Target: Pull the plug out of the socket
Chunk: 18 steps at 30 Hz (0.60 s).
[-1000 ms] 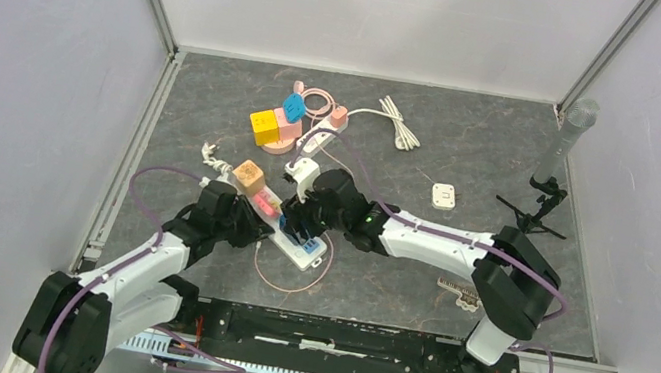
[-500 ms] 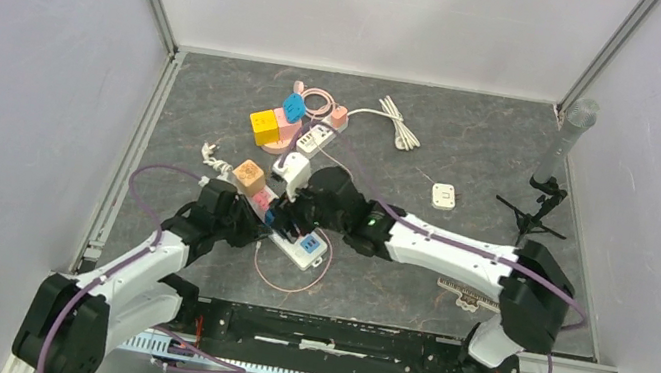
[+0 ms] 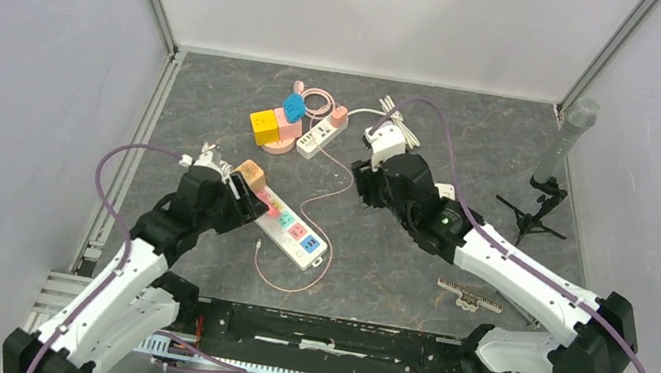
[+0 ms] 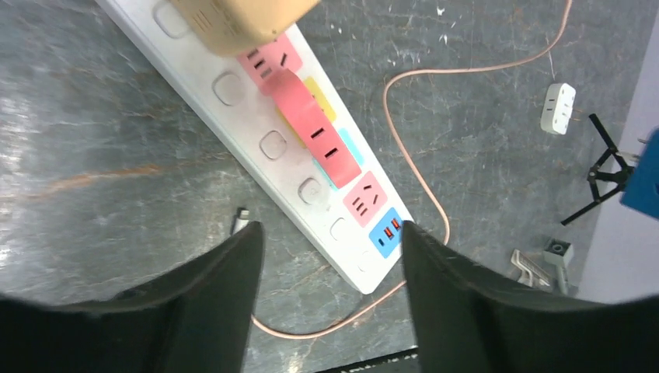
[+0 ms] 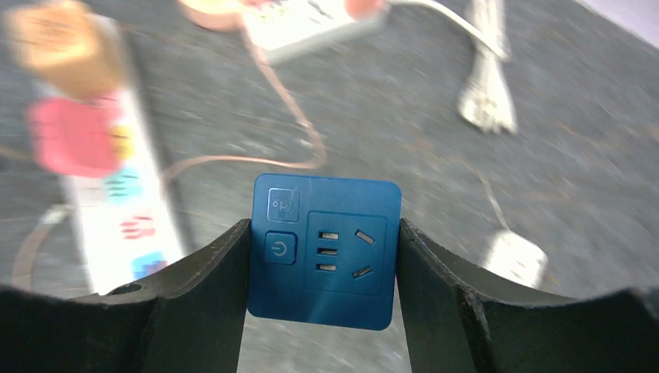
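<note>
The socket is a long white power strip [image 3: 291, 230] [image 4: 233, 101] with coloured outlets, lying slantwise on the grey table. A tan cube plug [image 4: 233, 19] and a pink plug [image 4: 315, 128] still sit in it. My right gripper [image 5: 322, 233] is shut on a blue square plug [image 5: 324, 250], held in the air well away from the strip, which shows blurred at the left [image 5: 116, 210]. In the top view my right gripper [image 3: 362, 184] hangs back and right of the strip, hiding the plug. My left gripper [image 4: 330, 233] [image 3: 239, 194] stands open above the strip's back left end, holding nothing.
Yellow, pink and blue blocks [image 3: 276, 122] and a second white strip [image 3: 320, 136] lie at the back, with a coiled white cable [image 3: 400, 122]. A thin peach cord [image 3: 291, 276] loops by the strip. A microphone [image 3: 563, 134] and small tripod [image 3: 529, 218] stand at right.
My right gripper has lifted the blue plug out of the strip and carried it back and to the right. My left gripper has opened and drawn back from the strip.
</note>
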Each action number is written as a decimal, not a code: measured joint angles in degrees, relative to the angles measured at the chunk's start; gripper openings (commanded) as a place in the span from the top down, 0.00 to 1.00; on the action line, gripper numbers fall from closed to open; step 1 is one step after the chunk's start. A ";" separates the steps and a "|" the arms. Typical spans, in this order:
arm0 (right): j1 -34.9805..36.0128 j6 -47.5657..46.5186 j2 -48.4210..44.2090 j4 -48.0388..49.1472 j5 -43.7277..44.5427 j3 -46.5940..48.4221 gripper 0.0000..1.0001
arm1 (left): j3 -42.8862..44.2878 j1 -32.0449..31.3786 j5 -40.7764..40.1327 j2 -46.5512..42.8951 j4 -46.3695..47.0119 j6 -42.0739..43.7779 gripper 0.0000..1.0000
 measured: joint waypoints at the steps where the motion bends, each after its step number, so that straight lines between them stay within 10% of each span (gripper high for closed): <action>1: -0.83 0.00 0.04 -1.20 2.34 -0.44 1.00 | 0.48 0.00 -0.96 -1.01 -0.85 0.46 0.17; 6: -5.14 -0.55 0.39 -6.86 16.35 -5.05 1.00 | 3.89 0.00 -6.43 -5.99 -6.10 2.56 0.00; 18: -15.74 -2.19 11.41 -8.70 31.89 -11.37 1.00 | 6.80 0.00 -10.27 -4.83 -9.77 3.93 0.00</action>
